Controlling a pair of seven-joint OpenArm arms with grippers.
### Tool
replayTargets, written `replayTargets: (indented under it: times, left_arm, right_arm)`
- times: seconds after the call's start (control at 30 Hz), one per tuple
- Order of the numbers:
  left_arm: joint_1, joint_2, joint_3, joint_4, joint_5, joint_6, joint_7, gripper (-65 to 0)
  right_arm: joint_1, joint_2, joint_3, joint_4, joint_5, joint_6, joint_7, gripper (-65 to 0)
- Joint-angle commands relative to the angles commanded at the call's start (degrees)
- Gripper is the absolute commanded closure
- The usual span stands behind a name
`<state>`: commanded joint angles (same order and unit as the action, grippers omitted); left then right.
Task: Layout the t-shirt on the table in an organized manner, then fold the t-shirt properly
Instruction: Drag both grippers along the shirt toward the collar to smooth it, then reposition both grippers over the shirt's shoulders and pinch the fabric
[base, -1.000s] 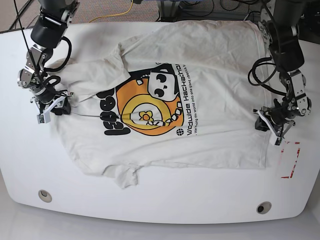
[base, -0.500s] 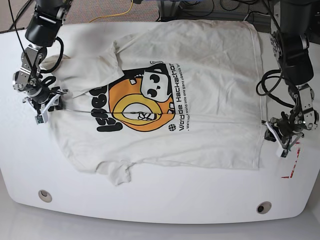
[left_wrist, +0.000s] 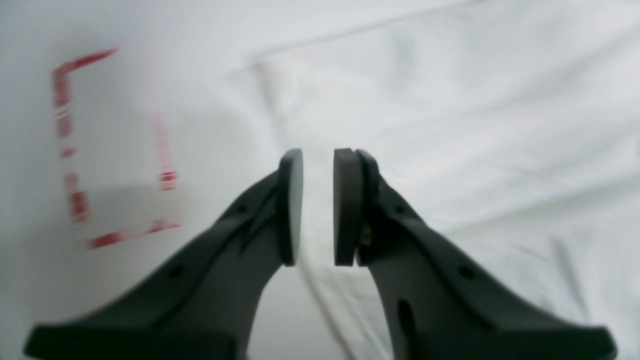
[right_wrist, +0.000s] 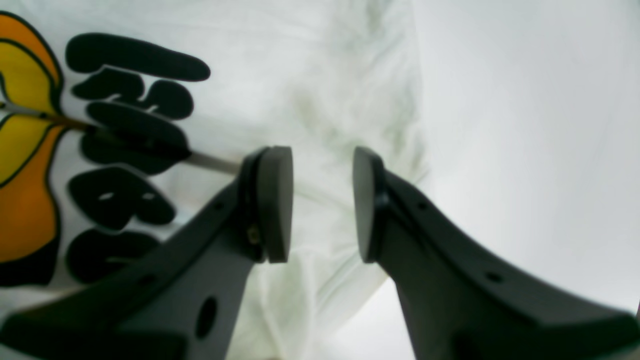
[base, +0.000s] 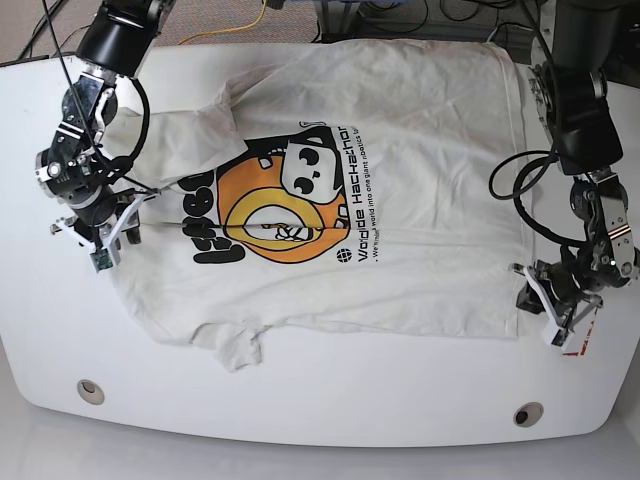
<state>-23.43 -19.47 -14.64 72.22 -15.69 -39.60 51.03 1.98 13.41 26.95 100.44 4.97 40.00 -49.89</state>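
The left claw (left_wrist: 318, 207) is held slightly open, its dark pads astride the hem edge of the off-white cotton t-shirt (base: 400, 170) without gripping it, at the right near corner of the garment. Beside it a red-outlined tape mark (left_wrist: 107, 150) is seen on the glossy white worktop (base: 320, 400). The right claw (right_wrist: 322, 205) is parted wider over the shirt's left edge, nothing clamped. The shirt is spread across the worktop, its orange-and-yellow flower graphic (base: 272, 215) facing up.
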Motion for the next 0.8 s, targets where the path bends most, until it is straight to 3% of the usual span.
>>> replayTargets:
  times: [0.07,0.27,0.47,0.6,0.8]
  left_arm:
    - [3.9,1.5,0.1,5.0,-4.4,0.2,2.6,-10.1]
    - [12.7,4.0,0.0,15.3,-8.4,0.5,7.1,-10.1]
    - [21.3,6.8,0.0,21.9,-8.4,0.5,7.8,-10.1]
    - [24.4,6.9,0.0,21.9,-8.4,0.5,7.6,-10.1]
    - [26.6,6.8,-0.1,20.0,-5.6,0.5,5.8,-10.1]
  right_arm:
    - [-2.9,-1.6,0.0,2.9,0.0,0.00,-0.4,-20.6]
    - [-8.4,-4.8,0.0,6.6,-0.3,0.00,-0.4,-20.9]
    - [-11.9,-7.0,0.0,7.2,-0.3,0.00,-0.4,-23.8]
    - [-13.4,-8.5,-0.4,7.5,-0.1,0.00,-0.4,-27.6]
    - [-13.8,-10.1,-0.4,8.2,-0.1,0.00,-0.4,-27.1]
